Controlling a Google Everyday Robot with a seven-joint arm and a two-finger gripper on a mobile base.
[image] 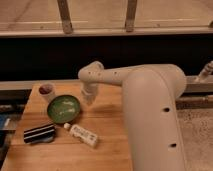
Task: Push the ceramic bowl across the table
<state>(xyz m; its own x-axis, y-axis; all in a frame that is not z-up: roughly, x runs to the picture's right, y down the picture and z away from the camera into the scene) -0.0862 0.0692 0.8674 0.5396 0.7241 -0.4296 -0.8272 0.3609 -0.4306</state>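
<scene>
**After the push: gripper beside ceramic bowl on butcher-block table**

Leftmost, near the front left corner of the table [107, 135]: a dark, flat, striped object [39, 133], identity not discernible. Behind it, toward the far left corner: a small white cup [46, 91] with a dark interior, upright, contents not discernible beyond the dark colour. Right of and nearer than the cup, against it: the ceramic bowl [64, 109], green, glossy, darker at the rim, upright on the left half of the table, holding nothing visible apart from faint pale marks on its inner surface. Just in front of the bowl, lying flat and angled toward the front right: a small white bottle or tube [83, 135], one end close to the bowl's near rim. Immediately right of the bowl: the gripper [88, 98], raised above rim height just off the bowl's right edge, not touching it. Further right, filling the foreground: the white arm [150, 115], reaching in from the right.

Judged progress: leftward push done, gripper rising away from the bowl. Little free board left beyond the bowl in that direction. Cup and bottle close enough to be nudged.
</scene>
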